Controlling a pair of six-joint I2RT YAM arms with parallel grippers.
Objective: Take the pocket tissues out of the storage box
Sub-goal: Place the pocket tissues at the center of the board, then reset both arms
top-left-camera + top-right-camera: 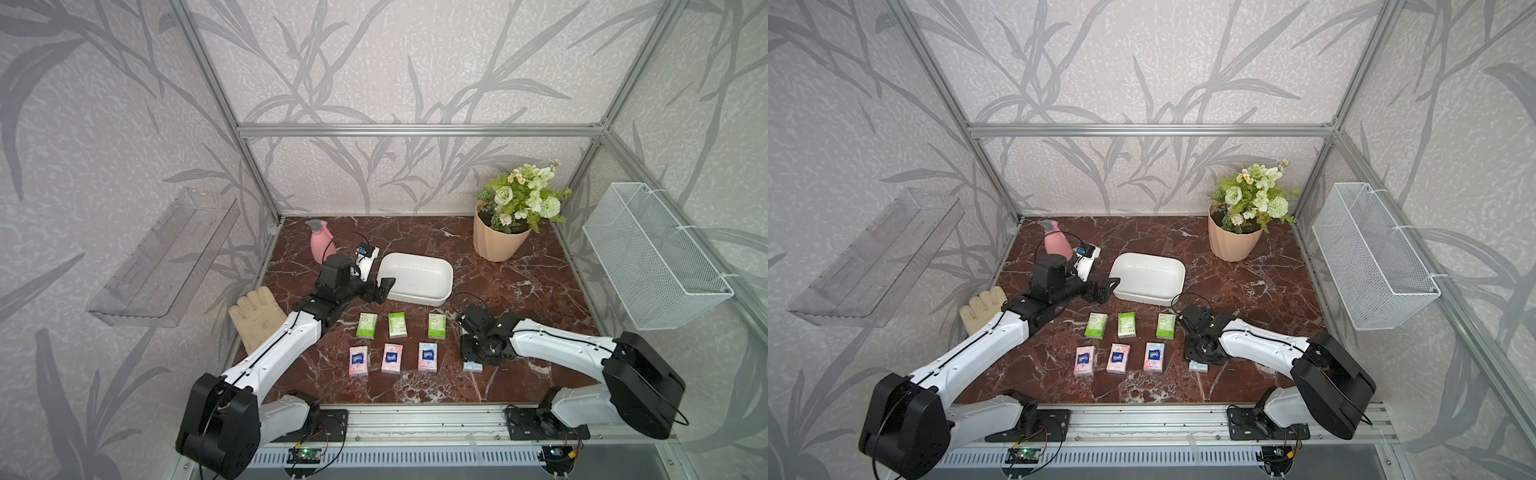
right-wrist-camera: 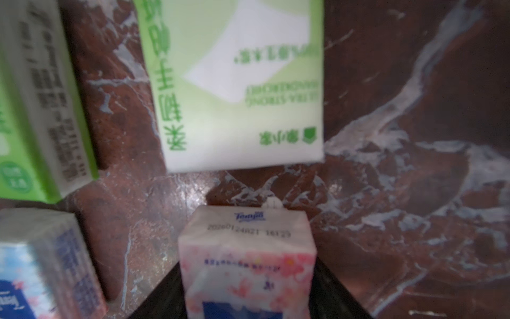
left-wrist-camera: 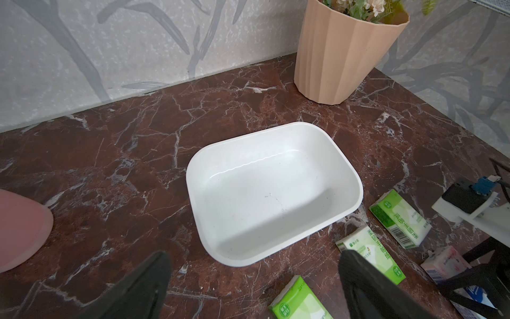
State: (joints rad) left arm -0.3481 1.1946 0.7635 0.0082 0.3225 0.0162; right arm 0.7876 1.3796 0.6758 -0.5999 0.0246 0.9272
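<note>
Bare table (image 1: 519, 291) rings the box (image 1: 415, 296). Left gripper (image 1: 384, 289) is wide open by its rim; right gripper (image 1: 473, 358) points down around a packet (image 2: 248, 262), grip unclear.

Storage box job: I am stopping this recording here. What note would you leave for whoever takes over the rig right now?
Left gripper: open, empty, beside the storage box.
Right gripper: fingers flank a Tempo packet down at the marble table; whether they grip it cannot be told.
Box: empty.
Out on the table: a row of green packets, a row of Tempo packets in front of it, and a fourth green packet by the right gripper.
Done: all tissues are out.
Left: probably just confirm the last packet is released, then pull both arms back.
</note>
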